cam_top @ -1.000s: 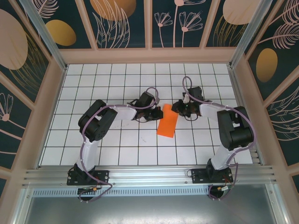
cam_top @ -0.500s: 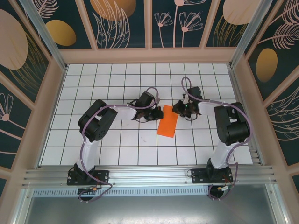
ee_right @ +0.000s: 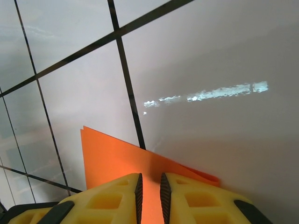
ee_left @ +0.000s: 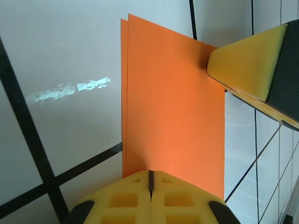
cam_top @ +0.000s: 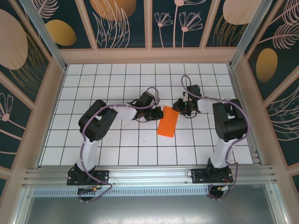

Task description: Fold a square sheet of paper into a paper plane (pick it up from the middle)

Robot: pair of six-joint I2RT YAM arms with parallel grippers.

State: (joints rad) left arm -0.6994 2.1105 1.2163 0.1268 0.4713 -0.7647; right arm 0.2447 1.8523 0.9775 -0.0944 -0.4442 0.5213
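Observation:
The square sheet of paper (cam_top: 167,122) lies folded in half as a bright orange rectangle on the white grid, its two layers slightly offset along one edge (ee_left: 173,102). My left gripper (cam_top: 156,113) is at its upper left corner, its yellow fingertips (ee_left: 150,173) shut together and pinching the paper there. At the upper right corner is my right gripper (cam_top: 179,108). Its jaws (ee_right: 149,179) stand a narrow gap apart over the folded edge (ee_right: 112,156), with orange showing between them. A yellow finger of the right gripper (ee_left: 247,60) touches the paper's far corner in the left wrist view.
The white tiled table (cam_top: 117,149) is ringed by tan frame rails (cam_top: 149,56) and patterned walls. Both arm bases sit on the aluminium rail (cam_top: 149,175) at the near edge. Bright glare streaks lie on the tiles (ee_right: 205,93).
The right arm's elbow and forearm have swung slightly, with its gripper staying at the paper's upper right corner. The paper and the left arm have not visibly moved.

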